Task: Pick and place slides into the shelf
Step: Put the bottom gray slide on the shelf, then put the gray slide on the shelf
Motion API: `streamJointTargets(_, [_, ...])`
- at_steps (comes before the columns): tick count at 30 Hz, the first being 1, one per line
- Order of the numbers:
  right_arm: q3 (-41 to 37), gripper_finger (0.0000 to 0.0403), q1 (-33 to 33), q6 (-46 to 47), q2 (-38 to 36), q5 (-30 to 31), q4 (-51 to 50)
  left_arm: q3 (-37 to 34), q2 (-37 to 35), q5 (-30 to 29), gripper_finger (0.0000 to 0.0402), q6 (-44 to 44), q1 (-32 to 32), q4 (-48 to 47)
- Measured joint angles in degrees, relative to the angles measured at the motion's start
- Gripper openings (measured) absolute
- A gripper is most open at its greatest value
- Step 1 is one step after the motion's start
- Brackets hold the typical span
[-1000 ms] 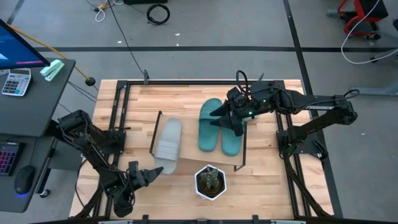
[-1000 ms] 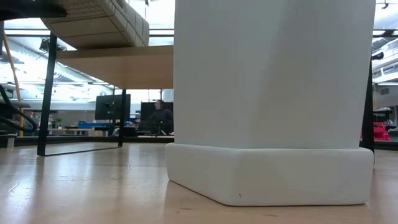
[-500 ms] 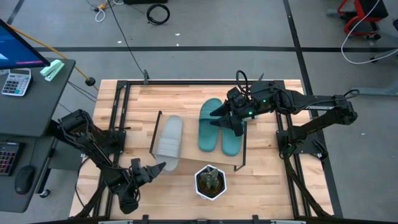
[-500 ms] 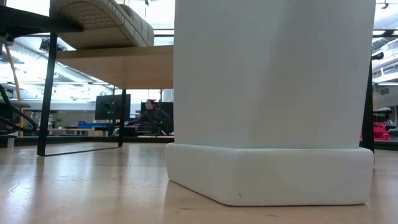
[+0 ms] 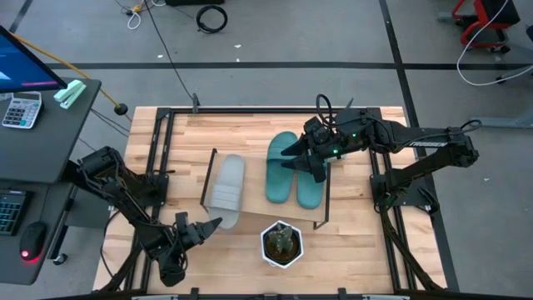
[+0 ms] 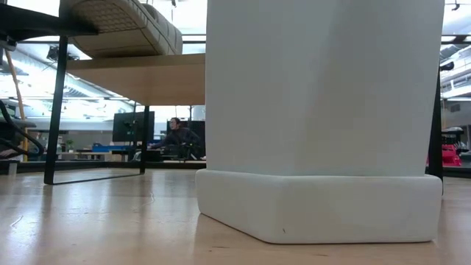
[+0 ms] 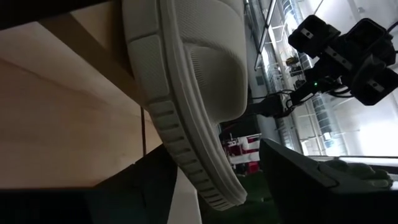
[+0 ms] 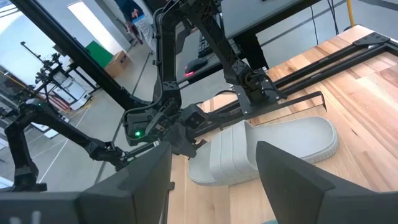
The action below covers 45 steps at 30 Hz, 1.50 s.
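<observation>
The likeliest trouble from here is the light grey slide slipping off the shelf: in the high view its near end juts past the board's front edge, and the left gripper sits at that overhanging end with its fingers parted and the slide's end between them, so a clumsy pull-away or a brush of a fingertip could tip the sandal down onto the table. A second risk, in my judgement, lies with the white pot holding a small plant, which stands on the table close in front of the shelf and near the left arm's path; a wide swing could knock it. The right gripper hovers over the teal-green pair, its fingers apart and holding nothing, well clear of them, though a careless drop could shove those two out of line. As for looks, the grey slide is a chunky foam sandal with a broad moulded strap and a ribbed sole edge (the left wrist view shows the ridges of the slide running along its rim, with the sole resting on the pale wooden board). It lies lengthwise on the left part of the shelf, well apart from the teal pair, which lie side by side and touching on the right part. I can make out only one grey slide for certain; whether a second lies under it I cannot tell.
</observation>
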Motion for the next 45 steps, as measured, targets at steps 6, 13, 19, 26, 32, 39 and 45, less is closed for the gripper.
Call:
streamJointTargets(6, [0.0, 0.0242, 0.0, 0.0, 0.0, 0.0, 0.0, 0.0, 0.0, 0.0, 0.0228, 0.1, 0.0, 0.0])
streamJointTargets(13, [0.0, 0.0242, 0.0, 0.0, 0.0, 0.0, 0.0, 0.0, 0.0, 0.1, 0.0232, -1.3, 0.0, 0.4])
streamJointTargets(19, [0.0, 0.0242, 0.0, 0.0, 0.0, 0.0, 0.0, 0.0, 0.0, 0.3, 0.0266, -1.3, 0.0, 0.1])
streamJointTargets(26, [0.0, 0.0242, 0.0, 0.1, 0.0, -1.3, 0.0, 0.0, 0.0, 4.0, 0.0313, -0.3, -1.1, -3.0])
streamJointTargets(32, [0.0, 0.0242, 0.0, 0.1, 0.0, -1.8, 0.0, 0.0, 0.0, 6.1, 0.0340, 0.1, -2.7, -3.1])
streamJointTargets(39, [0.0, 0.0242, -0.1, -0.2, 0.0, -4.6, -0.2, 0.0, 0.0, 9.2, 0.0358, 0.1, -9.6, 2.2])
streamJointTargets(45, [0.0, 0.0242, -1.1, -2.0, 0.0, -6.7, -3.8, 0.6, 0.0, 9.4, 0.0356, 4.8, -14.4, 10.6])
